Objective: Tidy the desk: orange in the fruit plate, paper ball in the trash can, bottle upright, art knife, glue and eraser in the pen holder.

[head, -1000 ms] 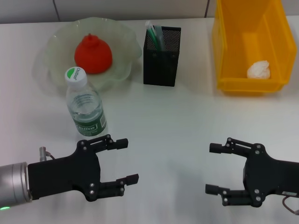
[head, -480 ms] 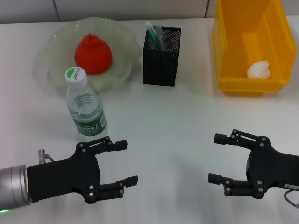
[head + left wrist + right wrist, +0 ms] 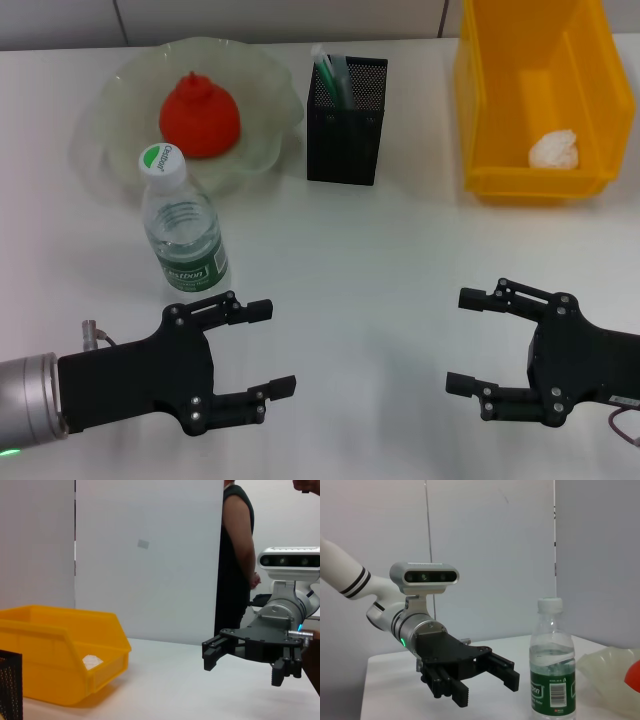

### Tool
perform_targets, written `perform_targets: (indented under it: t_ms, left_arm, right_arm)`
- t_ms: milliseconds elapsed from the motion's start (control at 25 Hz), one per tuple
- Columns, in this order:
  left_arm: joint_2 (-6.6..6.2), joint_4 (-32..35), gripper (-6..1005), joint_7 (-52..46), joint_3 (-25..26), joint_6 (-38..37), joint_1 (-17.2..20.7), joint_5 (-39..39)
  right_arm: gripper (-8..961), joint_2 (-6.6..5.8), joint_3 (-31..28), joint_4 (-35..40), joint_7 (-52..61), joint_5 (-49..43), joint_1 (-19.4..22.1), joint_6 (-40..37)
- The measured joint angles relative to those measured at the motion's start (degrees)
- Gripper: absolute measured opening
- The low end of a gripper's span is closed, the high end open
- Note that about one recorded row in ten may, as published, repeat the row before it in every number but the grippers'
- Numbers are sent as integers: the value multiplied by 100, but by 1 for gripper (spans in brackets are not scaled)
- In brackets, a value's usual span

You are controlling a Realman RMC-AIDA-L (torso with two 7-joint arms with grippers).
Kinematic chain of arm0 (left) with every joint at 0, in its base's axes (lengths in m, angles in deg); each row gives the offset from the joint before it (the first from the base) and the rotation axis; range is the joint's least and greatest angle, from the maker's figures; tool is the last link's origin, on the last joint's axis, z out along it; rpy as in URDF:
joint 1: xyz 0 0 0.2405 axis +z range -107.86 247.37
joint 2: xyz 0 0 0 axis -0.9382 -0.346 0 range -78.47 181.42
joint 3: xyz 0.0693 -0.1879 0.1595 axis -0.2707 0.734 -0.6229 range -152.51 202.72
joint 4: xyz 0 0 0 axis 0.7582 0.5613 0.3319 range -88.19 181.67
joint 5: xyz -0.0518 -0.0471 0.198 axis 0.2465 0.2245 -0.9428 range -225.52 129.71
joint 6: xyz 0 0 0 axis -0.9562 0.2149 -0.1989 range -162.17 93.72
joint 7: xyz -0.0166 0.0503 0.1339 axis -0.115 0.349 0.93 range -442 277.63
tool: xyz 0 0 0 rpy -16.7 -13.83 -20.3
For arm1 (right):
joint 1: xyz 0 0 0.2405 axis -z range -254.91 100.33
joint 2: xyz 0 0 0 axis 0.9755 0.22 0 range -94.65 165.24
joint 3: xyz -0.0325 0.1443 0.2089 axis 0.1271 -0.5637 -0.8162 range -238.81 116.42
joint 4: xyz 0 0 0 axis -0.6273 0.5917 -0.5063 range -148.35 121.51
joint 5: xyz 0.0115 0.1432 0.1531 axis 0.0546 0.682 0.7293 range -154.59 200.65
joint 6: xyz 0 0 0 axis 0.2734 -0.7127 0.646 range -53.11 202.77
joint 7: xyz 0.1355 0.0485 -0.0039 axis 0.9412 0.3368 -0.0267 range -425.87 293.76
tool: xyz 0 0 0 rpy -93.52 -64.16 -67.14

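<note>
The orange (image 3: pixel 199 115) lies in the pale green fruit plate (image 3: pixel 262 75) at the back left. The water bottle (image 3: pixel 183 226) stands upright in front of the plate; it also shows in the right wrist view (image 3: pixel 552 665). The black mesh pen holder (image 3: pixel 346 121) holds green and white items. The paper ball (image 3: pixel 554 150) lies in the yellow trash bin (image 3: pixel 500 90), also in the left wrist view (image 3: pixel 91 661). My left gripper (image 3: pixel 271 347) is open and empty near the front left. My right gripper (image 3: pixel 465 340) is open and empty near the front right.
A person (image 3: pixel 239 555) stands beyond the table in the left wrist view. White table surface (image 3: pixel 370 260) lies between the two grippers and in front of the pen holder.
The right gripper moved a little toward the back and right of the table between one second ago and half a second ago. Since then nothing has moved.
</note>
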Motion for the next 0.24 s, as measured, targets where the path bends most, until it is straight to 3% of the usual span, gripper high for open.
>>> perform_targets:
  t_ms: [240]
  left_arm:
    - [8,36,783,0,99,-60,0,-2]
  right_arm:
    - [837,0,-76,2,-1,-11,1,1]
